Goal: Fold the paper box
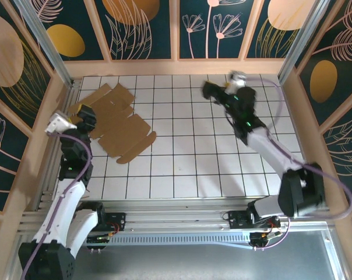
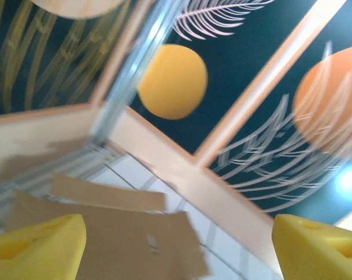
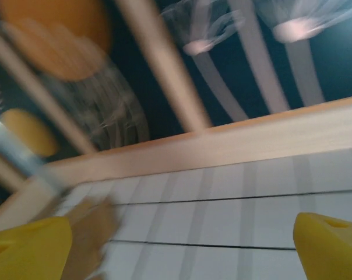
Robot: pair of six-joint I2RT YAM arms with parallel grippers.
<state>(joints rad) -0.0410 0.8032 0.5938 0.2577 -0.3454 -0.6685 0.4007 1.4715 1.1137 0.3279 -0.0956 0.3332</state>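
Paper box (image 1: 116, 121) lies flat on our desk (image 1: 193, 157), plain brown, left hand (image 1: 85, 118) spread at its edge, right hand (image 1: 211, 90) spread well away.

The desk (image 1: 182, 169) is surfaced in white squares ruled with dark lines. Wood-framed wall panels (image 1: 144, 29) stand along its far, left and right edges, dark teal with pale leaf and flower drawings and orange ovals. Aluminium posts (image 1: 45, 41) rise at the far corners, and aluminium rails (image 1: 176, 211) run along the near edge.

Both arms reach forward, left hand (image 1: 84, 115) and right hand (image 1: 209, 89) with fingers spread wide.
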